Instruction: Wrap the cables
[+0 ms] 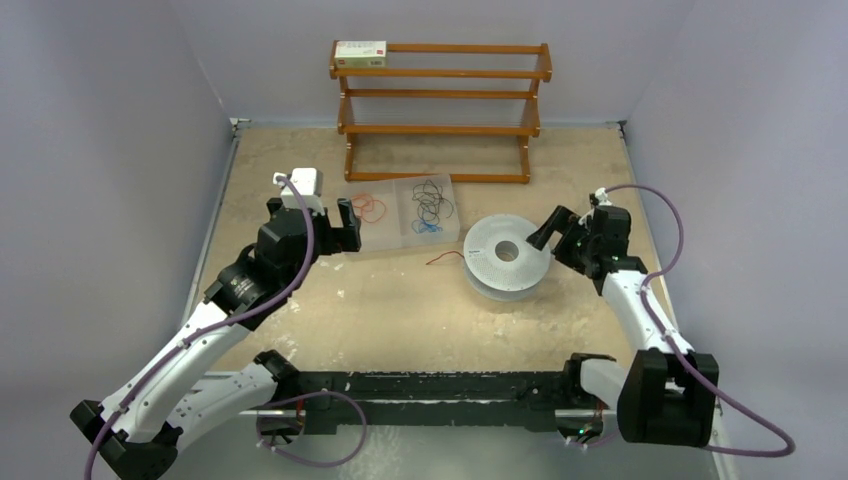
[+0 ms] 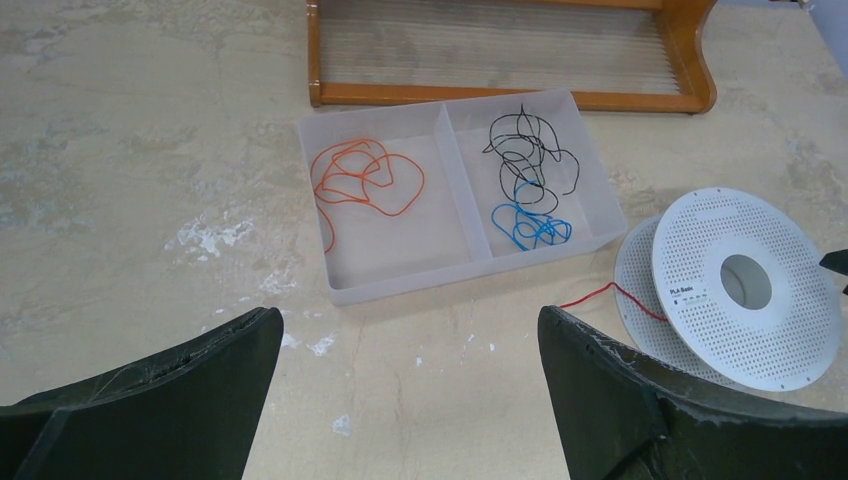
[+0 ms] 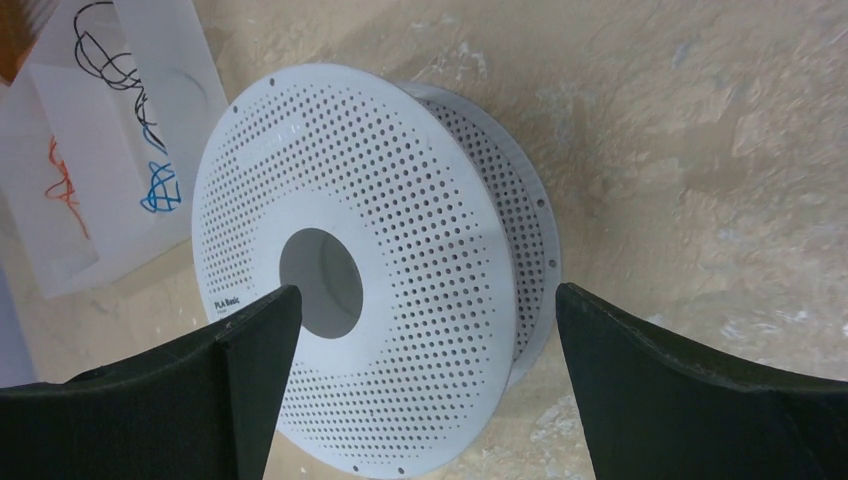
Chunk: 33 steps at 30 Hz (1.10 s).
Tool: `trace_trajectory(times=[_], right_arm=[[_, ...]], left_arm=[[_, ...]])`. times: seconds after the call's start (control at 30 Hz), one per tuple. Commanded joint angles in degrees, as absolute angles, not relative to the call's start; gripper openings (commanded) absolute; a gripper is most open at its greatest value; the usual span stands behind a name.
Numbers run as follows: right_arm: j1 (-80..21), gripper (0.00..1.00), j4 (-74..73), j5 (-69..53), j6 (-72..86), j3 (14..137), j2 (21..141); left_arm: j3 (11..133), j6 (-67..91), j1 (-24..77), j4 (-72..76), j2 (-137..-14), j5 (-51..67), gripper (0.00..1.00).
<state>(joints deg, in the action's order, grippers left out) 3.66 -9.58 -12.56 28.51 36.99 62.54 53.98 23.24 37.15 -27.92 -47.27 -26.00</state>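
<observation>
The left gripper [image 2: 408, 316] hangs above the bare table [image 1: 400, 310], just in front of a translucent two-compartment tray [image 2: 450, 285]. Its fingers [image 2: 230, 370] are spread wide and hold nothing. In the tray's left compartment lies a loose tangle of orange cable [image 2: 365, 183]. The right compartment holds a black cable [image 2: 525, 155] at the far end and a small knot of blue cable [image 2: 528, 225] nearer the front. Each stays within its own compartment.

A thin red cable [image 2: 610, 292] lies on the table between the tray and the grey-white perforated spool [image 2: 700, 250]. One end is free near the tray's front corner, and the other runs over the lower flange and disappears under the upper one. The spool lies flat to the right of the tray, apart from it.

The right gripper [image 3: 428, 290] is at the spool's right side, tilted toward it, its fingers [image 3: 230, 370] wide apart with the upper flange seen between them. Whether they touch the spool cannot be told, and nothing is gripped.

A wooden rack [image 1: 440, 128] stands at the far edge of the table behind the tray, with a small box [image 1: 360, 53] on the left end of its top shelf.
</observation>
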Motion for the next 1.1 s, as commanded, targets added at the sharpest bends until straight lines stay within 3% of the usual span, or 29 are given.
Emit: trace_trajectory(times=[0.0, 0.3, 0.57, 0.8, 1.07], right_arm=[[6.7, 0.98, -0.3, -25.1, 31.5, 34.2, 65.4], [11.0, 0.94, 10.0, -35.9, 34.7, 28.7, 70.6], [12.8, 0.81, 14.7, -40.6, 36.8, 26.7, 71.0], [13.4, 0.68, 16.5, -42.6, 37.9, 26.0, 70.4], [13.5, 0.42, 15.8, -44.3, 37.8, 26.9, 67.7]], left_arm=[[53.9, 23.8, 36.9, -26.0, -46.9, -25.4, 1.00], [53.9, 23.7, 36.9, -26.1, -47.1, -25.2, 1.00], [53.8, 23.8, 36.9, -26.1, -46.8, -25.4, 1.00], [53.9, 23.9, 36.9, -26.0, -47.1, -25.4, 1.00], [53.7, 24.0, 36.9, -26.0, -47.0, -25.5, 1.00]])
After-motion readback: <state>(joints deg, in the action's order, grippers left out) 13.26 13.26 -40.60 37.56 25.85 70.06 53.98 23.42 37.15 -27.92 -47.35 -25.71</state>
